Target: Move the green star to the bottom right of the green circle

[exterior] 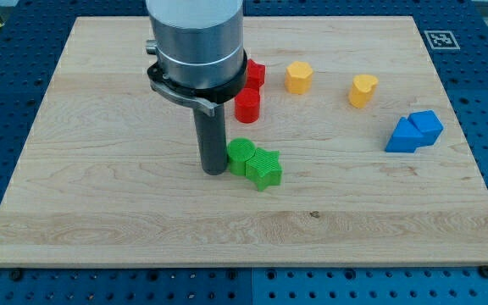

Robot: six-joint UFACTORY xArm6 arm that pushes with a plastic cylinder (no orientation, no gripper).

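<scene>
The green circle (241, 155) lies near the middle of the wooden board (100, 186). The green star (264, 168) touches it on its lower right side. My tip (214, 171) rests on the board right against the green circle's left side, left of both green blocks. The rod rises from there into the arm's big grey body at the view's top.
A red cylinder (247, 106) stands above the green blocks, with another red block (255, 74) behind it, partly hidden by the arm. A yellow hexagon (298, 77) and a yellow heart (363, 90) lie at upper right. Two blue blocks (414, 131) sit at the right.
</scene>
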